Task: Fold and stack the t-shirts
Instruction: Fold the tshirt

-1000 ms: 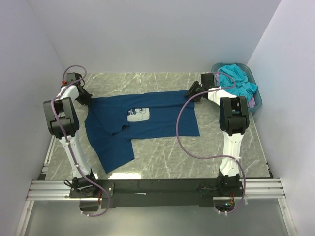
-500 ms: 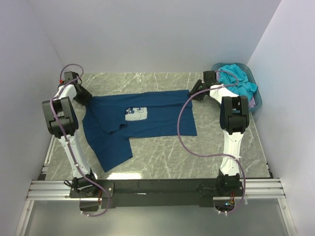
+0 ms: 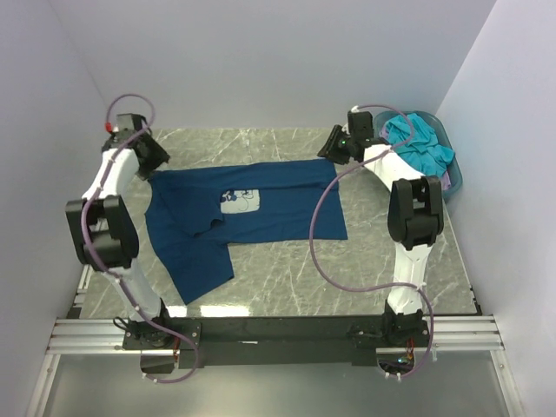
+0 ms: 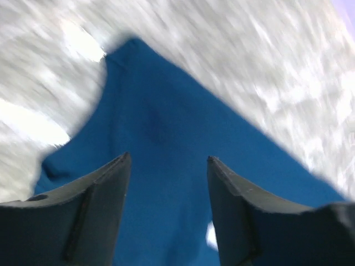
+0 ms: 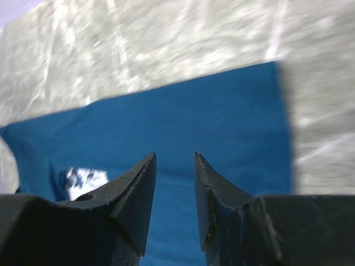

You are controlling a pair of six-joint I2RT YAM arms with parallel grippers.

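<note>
Top view: the left arm is stretched far, its left gripper [image 3: 149, 156] just past the far-left corner of the navy t-shirt [image 3: 261, 217]. The right arm is stretched too, with the right gripper [image 3: 334, 148] over the shirt's far-right corner. Whether the fingers are apart cannot be told from this view. The navy t-shirt lies mostly flat mid-table, white print [image 3: 241, 201] up, and its left part is rumpled with a flap hanging toward the near edge. The table [image 3: 287, 278] is grey veined marble, and the walls [image 3: 278, 61] are plain and pale. Right of the shirt is a teal plastic basket [image 3: 455, 178] holding a crumpled turquoise t-shirt [image 3: 419, 143], with a bit of lilac t-shirt [image 3: 445, 182] under it.

Left wrist view, blurred: the left gripper [image 4: 167, 159] has dark fingers [image 4: 100, 188] spread wide with nothing between them, over a pointed corner of the navy t-shirt [image 4: 161, 100]. Marble table [image 4: 249, 55] shows beyond it.

Right wrist view: the right gripper [image 5: 173, 156] fingers [image 5: 138, 183] are apart with a narrow gap, gripping nothing, above the smooth navy t-shirt [image 5: 211, 111]. Its straight edge is to the right and the white print [image 5: 83, 178] lower left, with the table [image 5: 138, 44] beyond.
</note>
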